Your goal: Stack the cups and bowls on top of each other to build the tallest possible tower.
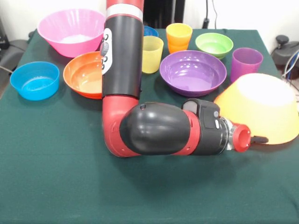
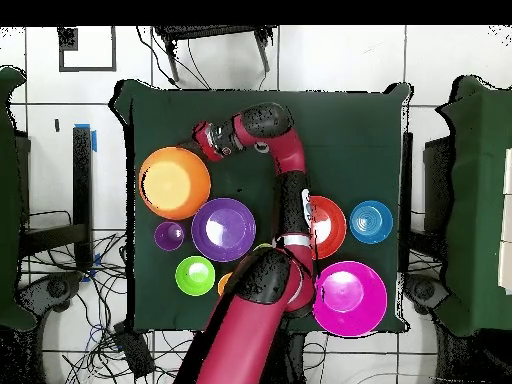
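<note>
The large yellow-orange bowl (image 1: pixel 261 107) lies upside down at the right of the front view. My gripper (image 1: pixel 259 139) is at its near rim, reaching in sideways. From above, the gripper (image 2: pixel 202 142) meets the edge of that bowl (image 2: pixel 175 183). It does not grip the rim. Nothing is stacked on the bowl. The purple cup (image 1: pixel 246 63), orange cup (image 1: pixel 179 37) and yellow cup (image 1: pixel 152 54) stand upright and apart. The purple bowl (image 1: pixel 193 72), green bowl (image 1: pixel 214 45), orange-red bowl (image 1: pixel 86 74), light blue bowl (image 1: pixel 35 80) and pink bowl (image 1: pixel 72 30) sit open side up.
A dark blue bowl (image 1: pixel 150 31) shows partly behind my upright arm (image 1: pixel 122 56). My elbow (image 1: pixel 154 129) lies low across the middle of the green table (image 1: pixel 56 177). Chairs and cables surround the table (image 2: pixel 360 120) in the overhead view.
</note>
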Robot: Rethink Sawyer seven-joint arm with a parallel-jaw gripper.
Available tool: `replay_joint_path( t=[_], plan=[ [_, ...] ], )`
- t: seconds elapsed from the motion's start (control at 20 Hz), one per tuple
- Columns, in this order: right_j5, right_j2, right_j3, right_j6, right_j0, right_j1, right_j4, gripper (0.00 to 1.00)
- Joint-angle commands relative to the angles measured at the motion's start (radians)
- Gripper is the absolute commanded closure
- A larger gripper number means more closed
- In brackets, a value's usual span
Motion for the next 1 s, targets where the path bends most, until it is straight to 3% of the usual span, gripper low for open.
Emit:
replay_joint_path(
  t=[0.05,0.25,0.55,1.0],
  plan=[
    [-0.265,0.057,-0.078,-0.375,-0.012,0.020,-0.240,0.00],
    [-0.315,0.053,-0.084,-0.384,-0.007,0.008,-0.297,0.00],
    [-0.285,0.081,-0.111,-0.395,0.002,-0.027,-0.436,0.00],
    [-0.348,0.055,-0.091,-0.398,0.013,-0.119,-0.541,0.00]
  ],
)
